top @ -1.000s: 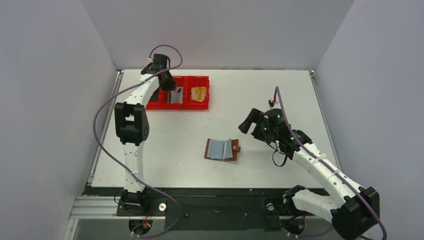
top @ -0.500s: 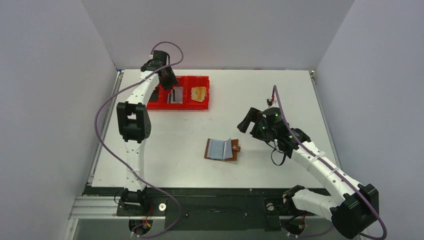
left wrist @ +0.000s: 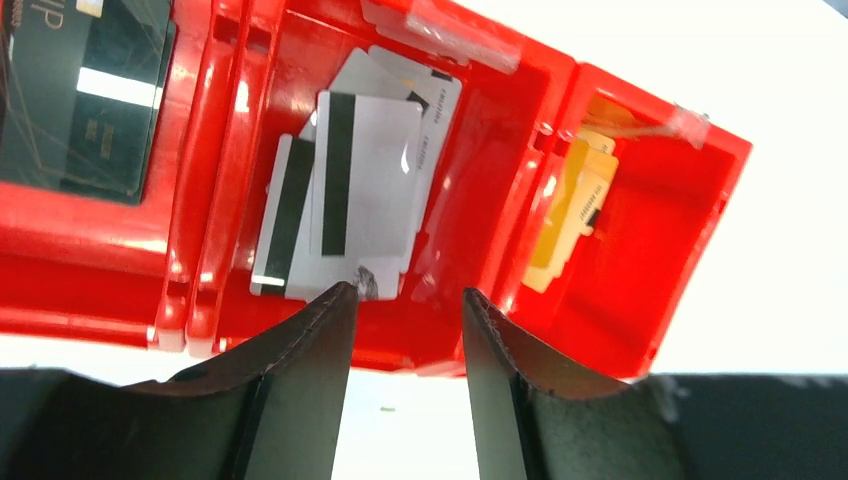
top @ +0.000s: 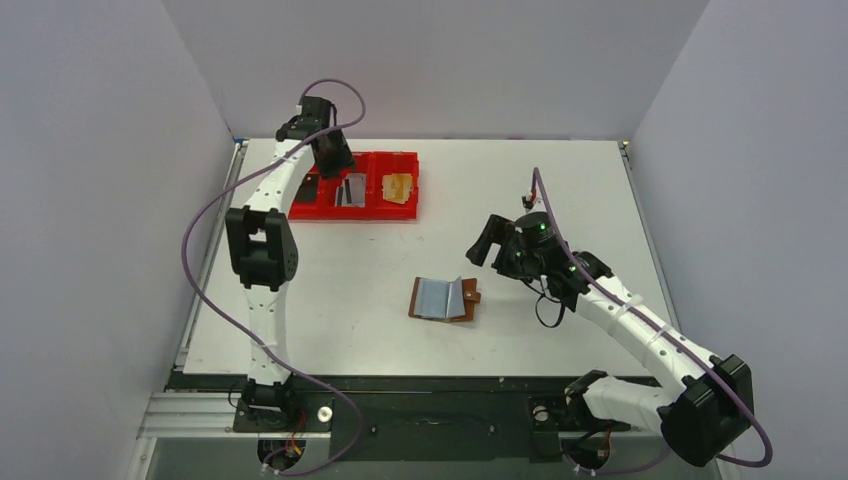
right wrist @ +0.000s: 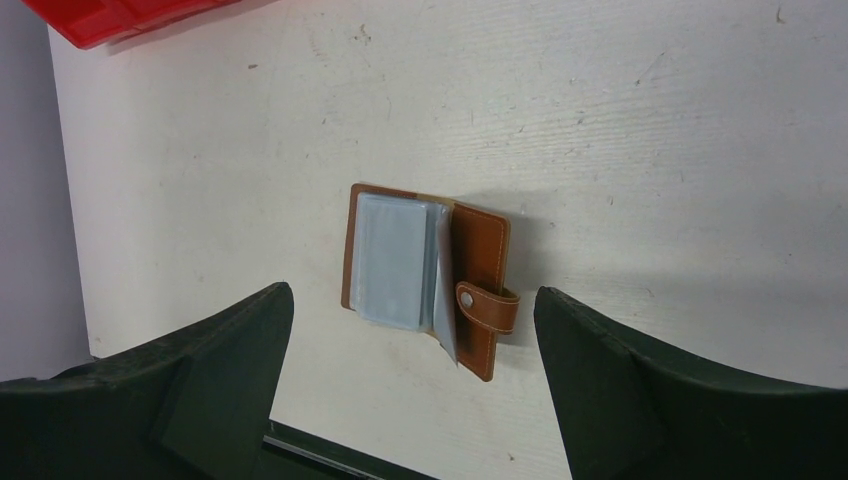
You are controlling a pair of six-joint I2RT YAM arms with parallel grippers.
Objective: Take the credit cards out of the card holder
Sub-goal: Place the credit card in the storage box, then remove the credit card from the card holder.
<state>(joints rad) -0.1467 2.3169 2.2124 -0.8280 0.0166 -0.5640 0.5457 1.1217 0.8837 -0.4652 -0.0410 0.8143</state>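
Note:
The card holder [top: 443, 298] lies open on the white table, brown leather with grey-blue pockets and a strap tab; it also shows in the right wrist view [right wrist: 425, 273]. Silver-grey cards with dark stripes [left wrist: 350, 195] lie stacked in the middle compartment of the red tray [top: 405, 212]; they also show in the top view [top: 350, 190]. A dark card [left wrist: 85, 95] lies in the left compartment and orange cards [left wrist: 572, 205] in the right one. My left gripper [left wrist: 405, 295] is open and empty over the tray. My right gripper [right wrist: 412, 300] is open and empty, above and right of the holder.
The red three-compartment tray [left wrist: 480, 330] stands at the back left of the table. White walls close in the left, back and right sides. The table's dark front edge [right wrist: 310, 450] runs near the holder.
My right gripper has moved a little left and back, toward the card holder. My left gripper has risen slightly over the tray. The holder has not moved.

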